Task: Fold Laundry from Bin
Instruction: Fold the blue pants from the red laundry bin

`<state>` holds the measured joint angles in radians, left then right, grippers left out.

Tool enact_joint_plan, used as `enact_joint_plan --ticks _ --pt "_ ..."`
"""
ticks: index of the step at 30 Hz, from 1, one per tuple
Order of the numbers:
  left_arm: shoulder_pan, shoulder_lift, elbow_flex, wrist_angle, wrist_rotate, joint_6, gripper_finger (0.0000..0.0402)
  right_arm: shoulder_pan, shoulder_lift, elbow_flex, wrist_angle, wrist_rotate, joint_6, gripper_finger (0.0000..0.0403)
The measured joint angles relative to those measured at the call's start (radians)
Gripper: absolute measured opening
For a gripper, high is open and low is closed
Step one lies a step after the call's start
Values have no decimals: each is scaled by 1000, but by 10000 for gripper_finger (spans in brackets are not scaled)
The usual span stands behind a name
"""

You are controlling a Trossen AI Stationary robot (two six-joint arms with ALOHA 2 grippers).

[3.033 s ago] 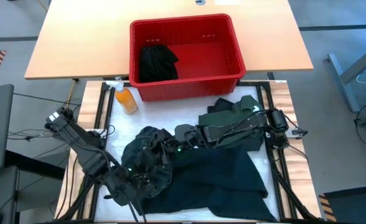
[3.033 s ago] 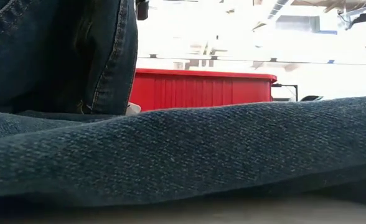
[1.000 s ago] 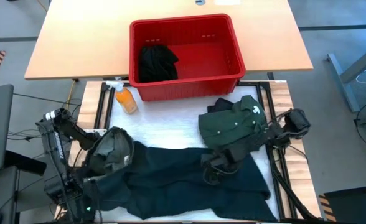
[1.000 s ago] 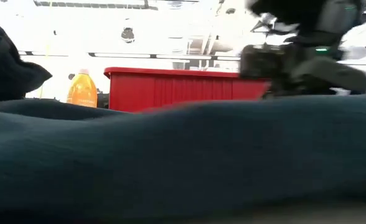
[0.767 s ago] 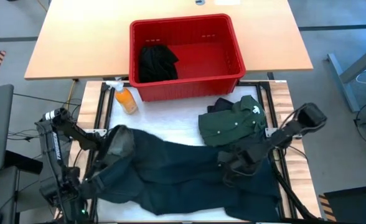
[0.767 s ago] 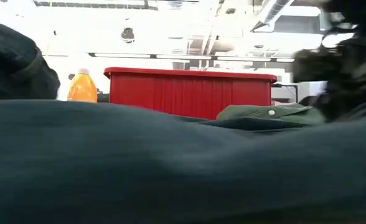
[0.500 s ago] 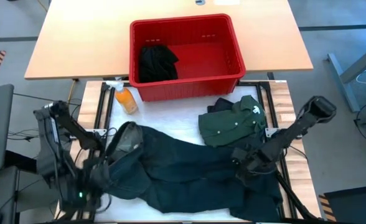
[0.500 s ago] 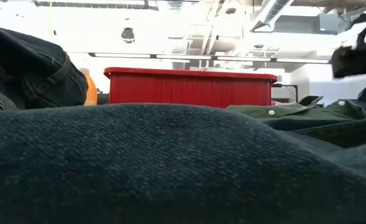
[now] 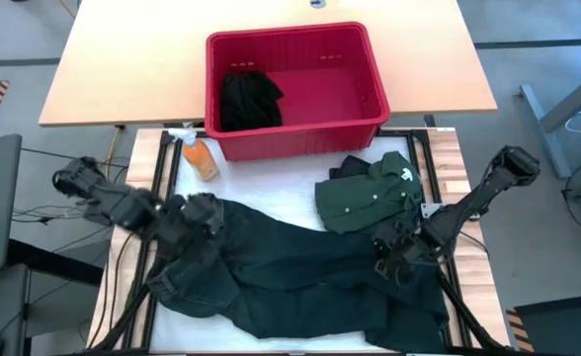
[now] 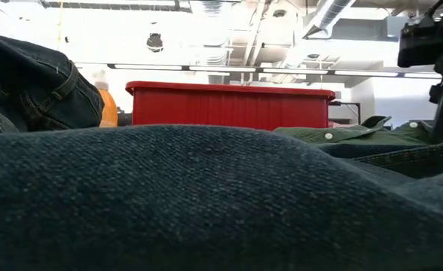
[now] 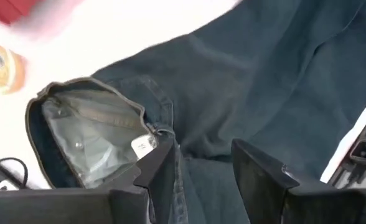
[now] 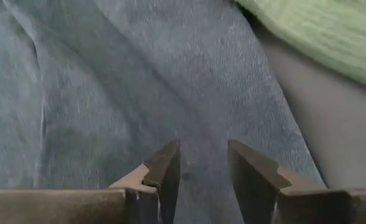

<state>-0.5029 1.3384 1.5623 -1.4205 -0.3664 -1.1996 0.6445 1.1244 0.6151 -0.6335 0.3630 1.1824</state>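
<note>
**Jeans spread out, left gripper apart above them**

Left gripper [image 11: 201, 165] hangs parted over the jeans' [image 9: 300, 272] waistband at nine o'clock; right gripper [image 12: 203, 163] closed on the legs at four. Denim looks heavy, limp, grippy: take seams or hems. Green shirt [image 9: 370, 193] lies at two, bin [image 9: 295, 133] at twelve holding a black garment [image 9: 246, 97]. Surface [image 9: 271, 188] white-padded; bottle [image 9: 200, 155] near the bin.

A tan wooden desk [image 9: 113, 69] stands on a grey floor [image 9: 542, 40], with a white mat [image 9: 271, 188] laid on a slatted surface nearer the camera. Bright ceiling lights [image 10: 206, 68] and ducts [image 10: 327, 11] show in the room behind.
</note>
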Motion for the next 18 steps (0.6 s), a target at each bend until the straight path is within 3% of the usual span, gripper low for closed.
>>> enact_joint_plan --ticks 8,13,18 --pt "171 -1 -33 16 216 146 145 -11 4 1 52 35 -13 159" --pt "254 -26 -218 119 349 208 145 -11 3 1 79 55 -31 159" --pt "323 -121 -388 298 407 184 145 -11 3 2 99 55 -40 159"
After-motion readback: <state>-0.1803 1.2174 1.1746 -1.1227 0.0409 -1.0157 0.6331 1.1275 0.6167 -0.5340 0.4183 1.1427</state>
